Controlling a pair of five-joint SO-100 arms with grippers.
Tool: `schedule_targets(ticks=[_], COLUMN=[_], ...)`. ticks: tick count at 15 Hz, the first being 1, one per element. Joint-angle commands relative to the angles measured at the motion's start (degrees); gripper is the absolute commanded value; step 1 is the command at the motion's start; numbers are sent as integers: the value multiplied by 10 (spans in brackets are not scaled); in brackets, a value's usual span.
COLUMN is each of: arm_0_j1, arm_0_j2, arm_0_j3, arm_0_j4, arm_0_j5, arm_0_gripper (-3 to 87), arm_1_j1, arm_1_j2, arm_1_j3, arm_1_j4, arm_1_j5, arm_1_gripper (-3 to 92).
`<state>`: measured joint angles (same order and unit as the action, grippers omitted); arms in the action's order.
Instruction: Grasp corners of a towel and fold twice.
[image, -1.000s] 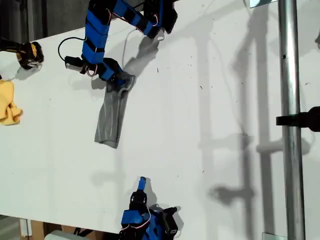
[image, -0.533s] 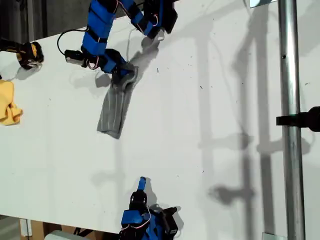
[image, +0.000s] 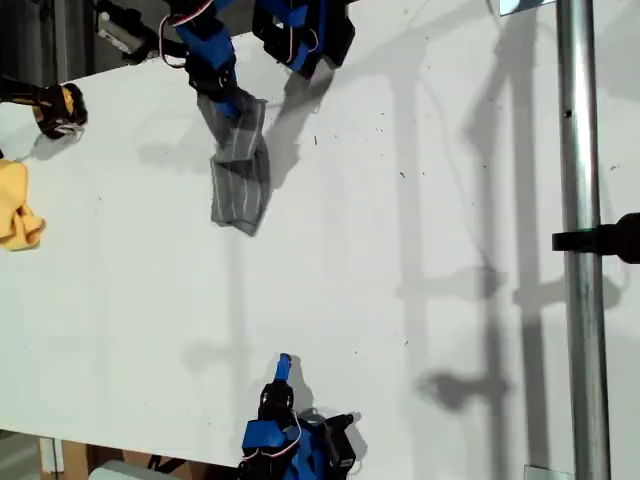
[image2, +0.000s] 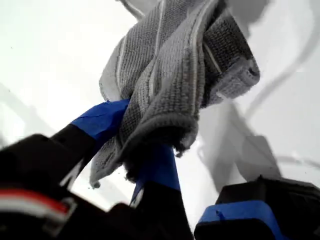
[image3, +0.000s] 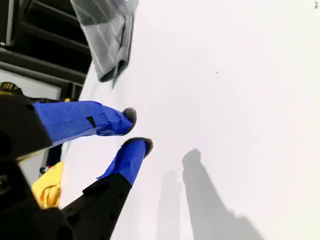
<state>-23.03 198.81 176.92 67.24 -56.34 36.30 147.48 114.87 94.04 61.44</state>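
Note:
The towel (image: 240, 180), dark grey with fine white stripes, hangs bunched and narrow from my first gripper (image: 222, 95) near the top left of the exterior view. Its lower end trails toward the white table (image: 400, 300). In the first wrist view the blue fingers (image2: 102, 120) are shut on a crumpled fold of the towel (image2: 175, 75); I cannot make out which corners are held. My second gripper (image: 283, 366) rests low at the exterior view's bottom edge, its fingertips (image3: 131, 116) slightly apart with nothing between them. The towel (image3: 107, 35) lies far ahead of it.
A yellow cloth (image: 18, 215) lies at the exterior view's left edge, with a black and yellow object (image: 55, 108) beyond it. A metal pole (image: 577, 300) with a black clamp (image: 600, 238) runs down the exterior view's right side.
My first gripper has risen and moved up in the exterior view, dragging the towel with it. The towel hangs shorter and more bunched. The second arm has not moved.

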Motion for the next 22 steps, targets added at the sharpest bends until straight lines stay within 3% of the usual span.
schedule_targets(ticks=[1,4,10,17,19,20,22], arm_0_j1=[-4,2,1,2,1,1,-1], arm_0_j2=[4,4,4,4,4,4,4], arm_0_j3=[1,0,0,0,0,0,0], arm_0_j4=[3,3,3,4,4,4,4], arm_0_j5=[1,-1,1,0,0,-4,-6], arm_0_gripper=[59,60,61,61,62,65,66], arm_1_j1=[4,17,-13,-6,-2,-10,-15], arm_1_j2=[40,-4,-262,-599,-646,-641,-610], arm_1_j3=[-16,-2,-6,-169,-214,-221,-236], arm_1_j4=[-29,30,-229,-372,-377,-404,-445], arm_1_j5=[10,25,-16,-48,-63,-84,-112], arm_1_gripper=[-2,-2,-2,19,381,503,545])
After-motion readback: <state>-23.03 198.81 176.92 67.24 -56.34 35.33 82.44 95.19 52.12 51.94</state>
